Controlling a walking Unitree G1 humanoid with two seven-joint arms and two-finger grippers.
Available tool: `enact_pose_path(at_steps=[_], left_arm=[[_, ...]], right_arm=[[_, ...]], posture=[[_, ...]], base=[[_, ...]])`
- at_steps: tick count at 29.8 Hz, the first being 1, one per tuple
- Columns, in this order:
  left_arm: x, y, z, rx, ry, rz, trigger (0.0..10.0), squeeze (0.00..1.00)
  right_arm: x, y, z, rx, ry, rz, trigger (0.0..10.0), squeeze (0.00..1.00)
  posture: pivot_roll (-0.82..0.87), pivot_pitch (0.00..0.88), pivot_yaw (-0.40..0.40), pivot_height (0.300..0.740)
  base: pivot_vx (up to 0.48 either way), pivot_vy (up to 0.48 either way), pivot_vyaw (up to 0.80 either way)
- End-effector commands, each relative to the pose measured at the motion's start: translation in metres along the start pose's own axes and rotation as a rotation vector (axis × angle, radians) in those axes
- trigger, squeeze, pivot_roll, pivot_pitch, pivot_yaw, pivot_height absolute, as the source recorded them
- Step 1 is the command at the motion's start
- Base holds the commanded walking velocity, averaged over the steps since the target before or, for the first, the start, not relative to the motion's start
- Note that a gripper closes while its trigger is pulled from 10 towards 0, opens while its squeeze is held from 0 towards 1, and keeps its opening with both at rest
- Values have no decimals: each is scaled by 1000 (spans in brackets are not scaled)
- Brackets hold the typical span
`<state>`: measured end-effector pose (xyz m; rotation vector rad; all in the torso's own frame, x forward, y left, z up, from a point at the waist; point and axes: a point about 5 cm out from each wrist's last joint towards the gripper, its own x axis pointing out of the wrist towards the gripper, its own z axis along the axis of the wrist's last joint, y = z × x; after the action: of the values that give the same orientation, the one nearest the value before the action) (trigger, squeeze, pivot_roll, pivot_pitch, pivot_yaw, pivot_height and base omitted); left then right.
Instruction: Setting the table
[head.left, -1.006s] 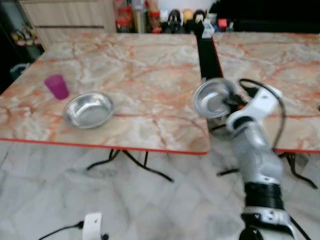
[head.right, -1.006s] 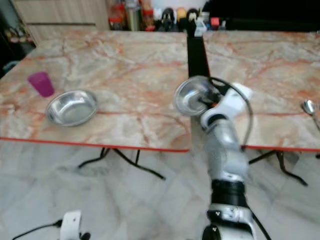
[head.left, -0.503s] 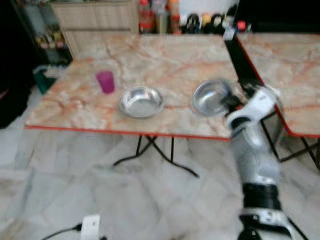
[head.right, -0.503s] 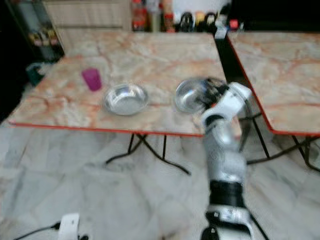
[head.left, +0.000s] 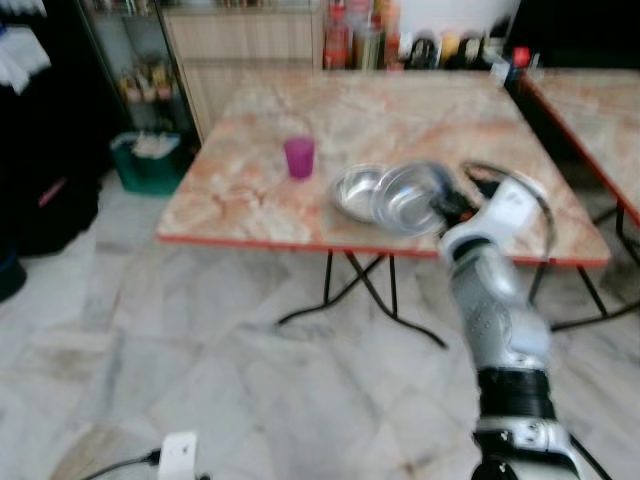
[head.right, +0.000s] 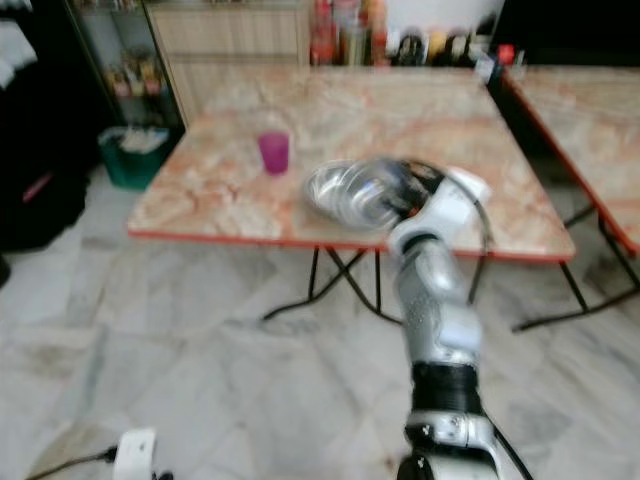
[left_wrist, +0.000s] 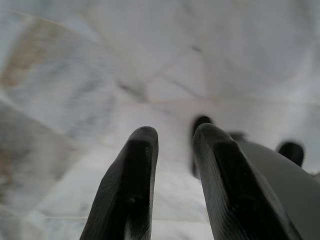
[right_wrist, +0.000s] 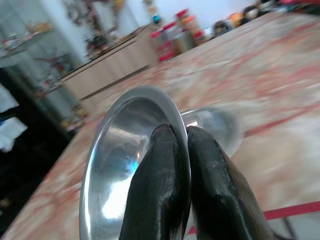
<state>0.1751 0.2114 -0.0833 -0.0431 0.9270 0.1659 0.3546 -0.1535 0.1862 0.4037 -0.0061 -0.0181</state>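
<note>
Right gripper (right_wrist: 177, 165) clamped on rim of steel bowl (head.left: 408, 197), carried tilted above near edge of marble table (head.left: 240, 205), likely for setting beside second steel bowl (head.left: 354, 192), purple cup (head.left: 299, 157) left of it.

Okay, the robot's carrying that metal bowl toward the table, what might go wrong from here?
1. The right gripper pinches only the rim of the held bowl, which is tilted, so it might slip or swing as the robot moves.
2. A second bowl already sits on the table right by the held one; setting down there could knock the two together.
3. The purple cup stands close by and could be tipped by a wide sweep.
</note>
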Motion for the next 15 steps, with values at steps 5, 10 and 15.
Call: enact_pose_path(at_steps=[5, 10, 15], left_arm=[[4, 0, 25, 0, -71, -21, 10000, 0], [4, 3, 24, 2, -66, -11, 10000, 0], [5, 1, 30, 0, -79, -18, 10000, 0]], right_arm=[[1, -6, 7, 8, -29, -22, 10000, 0], [1, -6, 7, 4, -27, -21, 10000, 0], [2, -6, 8, -15, -25, -17, 10000, 0]], posture=[[-44, 32, 39, 740], [-41, 34, 42, 740], [-42, 51, 46, 740]], base=[[0, 0, 0], [325, 0, 0], [364, 0, 0]])
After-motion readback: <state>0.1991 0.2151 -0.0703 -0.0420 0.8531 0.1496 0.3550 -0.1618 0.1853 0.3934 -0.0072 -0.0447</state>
